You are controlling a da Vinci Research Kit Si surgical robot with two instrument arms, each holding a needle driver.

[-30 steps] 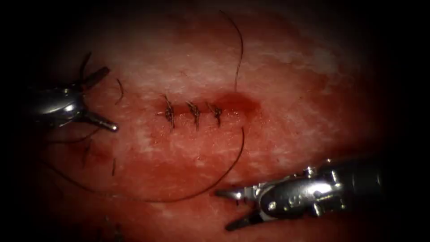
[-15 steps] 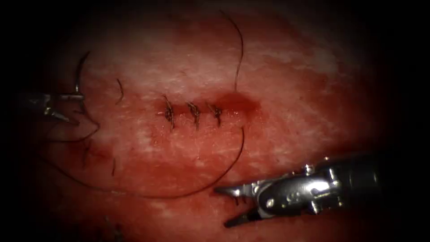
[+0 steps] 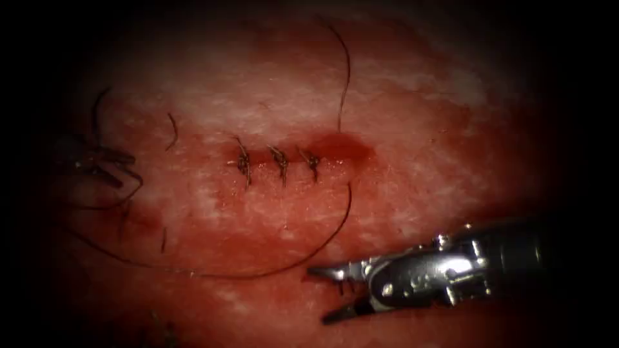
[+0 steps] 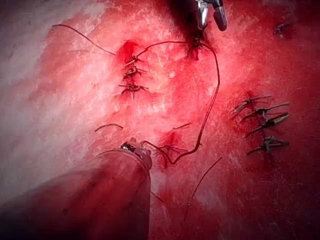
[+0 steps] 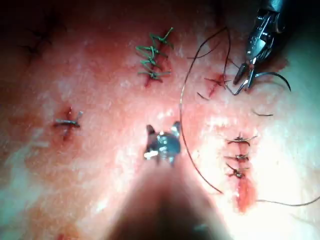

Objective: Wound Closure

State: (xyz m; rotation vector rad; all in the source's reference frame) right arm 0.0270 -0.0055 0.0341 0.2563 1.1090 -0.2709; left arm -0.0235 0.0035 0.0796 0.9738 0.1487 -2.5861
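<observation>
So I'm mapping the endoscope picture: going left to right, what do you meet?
Left tool open beside the needle → three stitches on the cut → red fluid → right tool, open, holding nothing.

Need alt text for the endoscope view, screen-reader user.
Three stitches close the cut's left part; red fluid pools at its right end. The right tool, jaws open and empty, sits below the cut beside a long thread loop. Far left of the cut, the dim left tool is open beside the curved needle, out of the tissue.
</observation>
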